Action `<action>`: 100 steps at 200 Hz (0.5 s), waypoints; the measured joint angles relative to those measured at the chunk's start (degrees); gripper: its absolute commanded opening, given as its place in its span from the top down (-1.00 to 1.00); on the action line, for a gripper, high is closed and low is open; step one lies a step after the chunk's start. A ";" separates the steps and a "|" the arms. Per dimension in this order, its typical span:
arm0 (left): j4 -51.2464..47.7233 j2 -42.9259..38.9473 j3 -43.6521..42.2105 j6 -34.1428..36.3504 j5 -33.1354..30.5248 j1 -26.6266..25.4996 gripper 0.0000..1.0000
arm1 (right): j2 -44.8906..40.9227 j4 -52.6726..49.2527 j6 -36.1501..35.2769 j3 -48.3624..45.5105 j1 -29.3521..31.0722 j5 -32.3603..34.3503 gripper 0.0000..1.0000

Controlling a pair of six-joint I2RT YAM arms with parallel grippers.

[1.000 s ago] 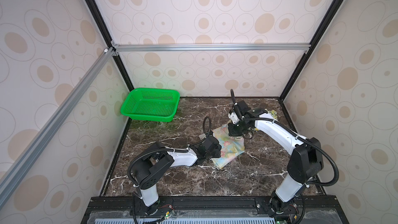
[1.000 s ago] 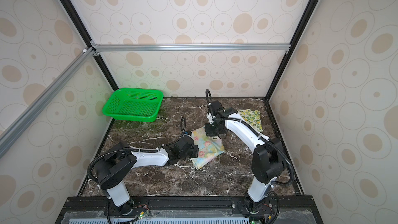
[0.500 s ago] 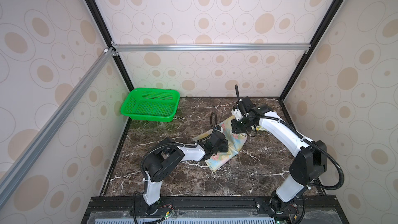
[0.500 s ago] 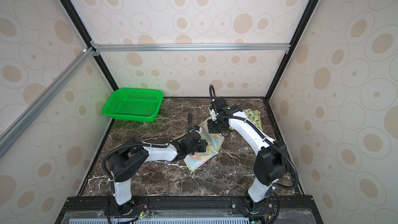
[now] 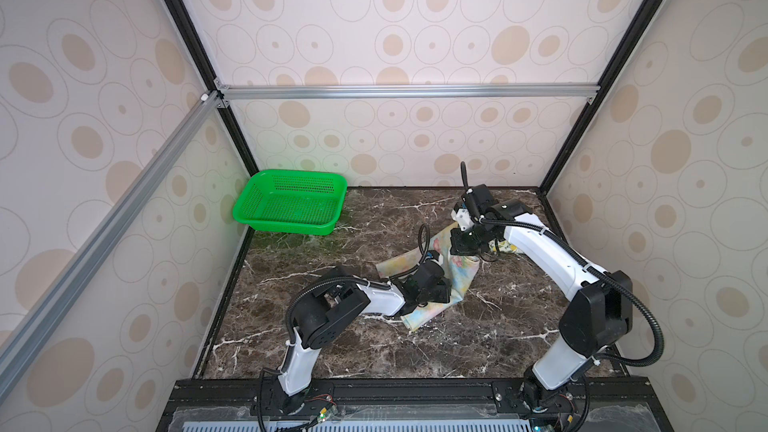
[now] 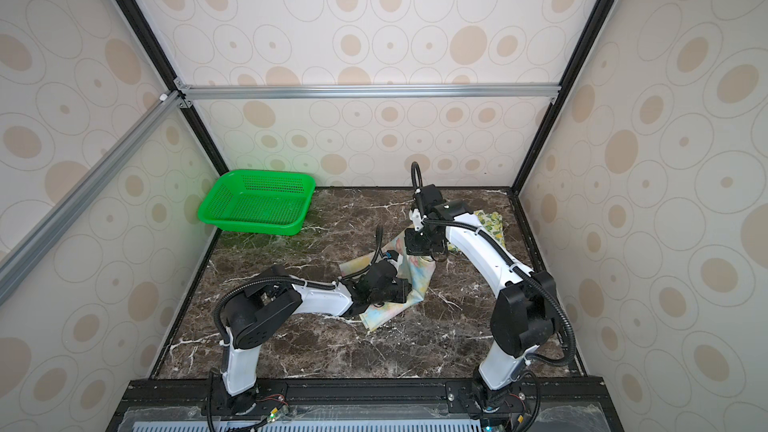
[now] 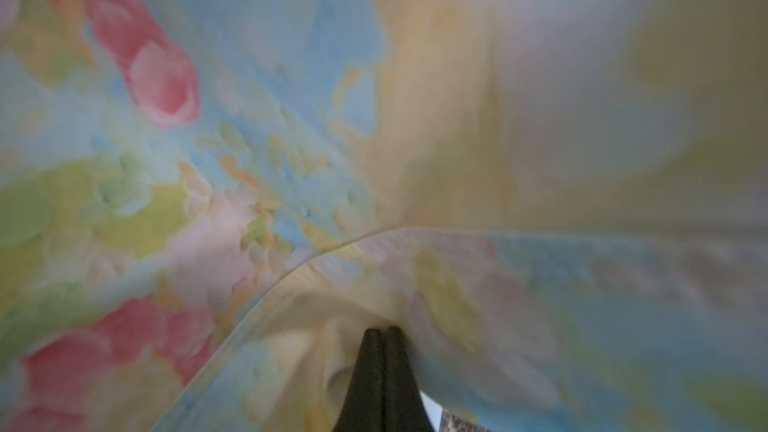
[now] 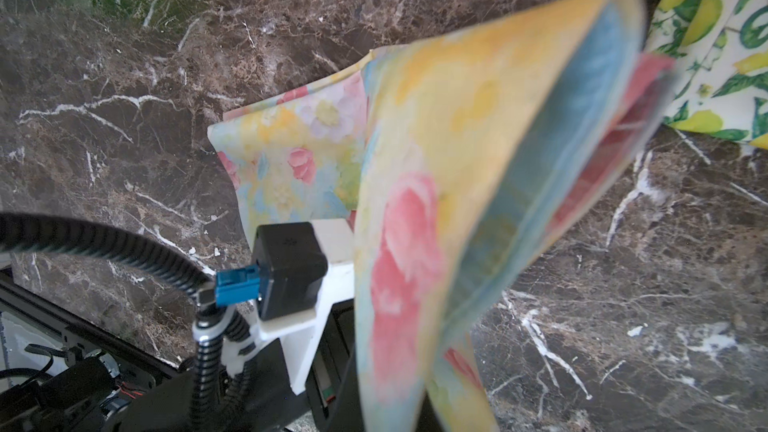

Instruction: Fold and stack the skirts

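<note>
The pastel yellow-blue skirt (image 5: 459,280) (image 6: 417,280) with pink flowers lies mid-table, and part of it is lifted between my two grippers. My left gripper (image 5: 442,290) (image 6: 401,290) is low at its near side, and its fingertips (image 7: 381,332) are shut on a fold of this cloth. My right gripper (image 5: 467,255) (image 6: 428,253) hangs over the far side, shut on a raised edge of the skirt (image 8: 478,168). The cloth hides its fingers in the wrist view. The white lemon-print skirt (image 5: 505,246) (image 6: 490,222) (image 8: 715,56) lies at the back right, partly under the right arm.
A green perforated basket (image 5: 291,226) (image 6: 253,228) sits at the back left corner. Patterned walls and black frame posts close in the dark marble table (image 5: 374,338) on three sides. A black rail runs along the table's front edge.
The left gripper has moved right with the pastel skirt. The left arm has stretched out further, and the cloth has been dragged and lifted closer to the lemon skirt.
</note>
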 measured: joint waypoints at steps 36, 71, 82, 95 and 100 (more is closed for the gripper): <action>1.22 1.20 0.39 -0.55 2.10 -0.04 1.00 | 0.39 0.00 0.02 0.00 -0.24 -0.11 1.00; 0.57 -0.22 0.11 -0.28 2.40 -0.07 1.00 | 0.76 -0.02 -0.52 0.00 -0.63 0.50 1.00; -0.85 -2.01 -0.61 0.11 2.03 0.13 1.00 | 0.76 -0.04 -1.09 0.00 -0.72 1.14 1.00; -3.06 -5.55 -2.29 0.85 1.07 0.68 1.00 | 0.76 -0.07 -1.73 0.00 -0.72 1.99 1.00; -3.93 -6.99 -2.99 1.20 0.50 0.94 1.00 | 0.76 -0.07 -1.99 0.00 -0.72 2.29 1.00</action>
